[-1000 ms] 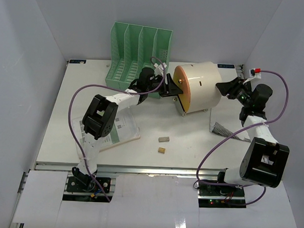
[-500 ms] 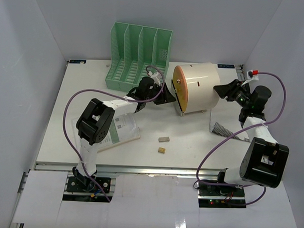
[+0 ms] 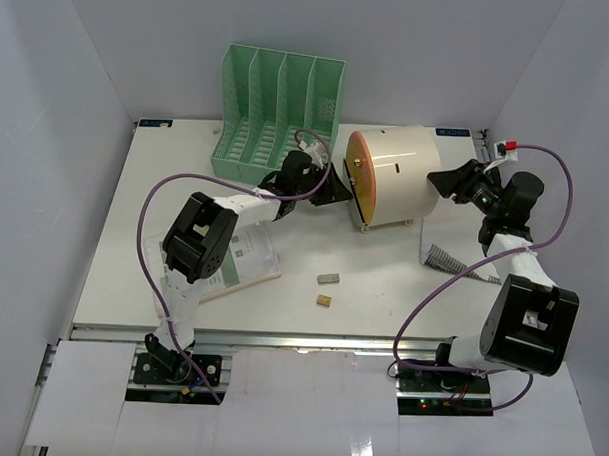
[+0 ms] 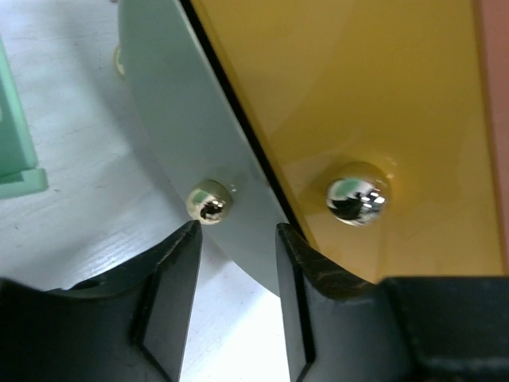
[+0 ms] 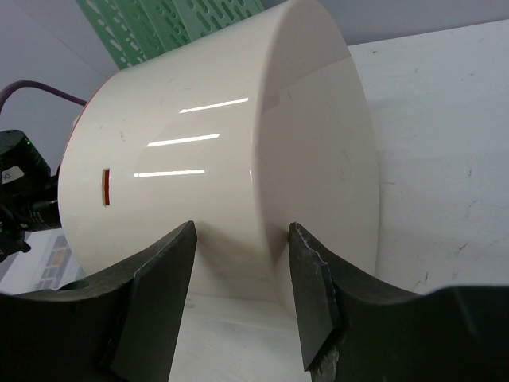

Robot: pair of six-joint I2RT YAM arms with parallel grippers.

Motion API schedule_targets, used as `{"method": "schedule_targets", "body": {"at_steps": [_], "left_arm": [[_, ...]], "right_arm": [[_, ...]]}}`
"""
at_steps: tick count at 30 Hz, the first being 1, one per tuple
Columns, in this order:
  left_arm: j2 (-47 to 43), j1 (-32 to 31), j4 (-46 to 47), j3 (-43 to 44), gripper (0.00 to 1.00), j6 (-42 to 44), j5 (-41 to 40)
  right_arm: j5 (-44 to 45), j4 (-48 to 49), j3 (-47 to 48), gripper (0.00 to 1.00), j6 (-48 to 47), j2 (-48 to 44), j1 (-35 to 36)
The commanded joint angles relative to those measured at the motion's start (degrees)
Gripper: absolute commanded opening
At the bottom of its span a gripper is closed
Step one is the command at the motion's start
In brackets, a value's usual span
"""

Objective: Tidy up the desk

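White walls enclose the counter, filling the booth floor. Far across it lies the cream drawer drum beside the green file rack. Right hand stands spread at the drum's back; left hand gapes, empty, at its front. The small shiny knob sits ahead of the gap between the left hand's fingers, so closing could pinch it.
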Motion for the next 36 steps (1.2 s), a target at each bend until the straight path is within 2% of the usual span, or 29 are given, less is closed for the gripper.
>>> {"method": "schedule_targets", "body": {"at_steps": [1,13,23,30,36], "left_arm": [[0.9,0.8,-1.4,3.5,0.55,0.5,1.1],[5.7,1.7,-1.7,7.2,0.55,0.0,4.6],[6.7,1.7,1.1,5.6,0.54,-1.6,8.0],[7.4,1.7,3.4,5.7,0.43,-4.1,9.9],[6.8,1.7,4.3,4.8,0.28,-4.2,9.8]], "right_arm": [[-2.9,-0.7,-0.6,0.56,-0.7,-1.2,0.1],[-2.9,-0.7,-0.5,0.57,-1.0,-1.1,-0.1],[-2.9,-0.7,-0.5,0.57,-1.3,-0.7,-0.3],[-2.7,-0.9,-0.5,0.56,-1.4,-0.6,-0.3],[-2.5,-0.9,-0.6,0.56,-1.7,-0.4,-0.4]]}}
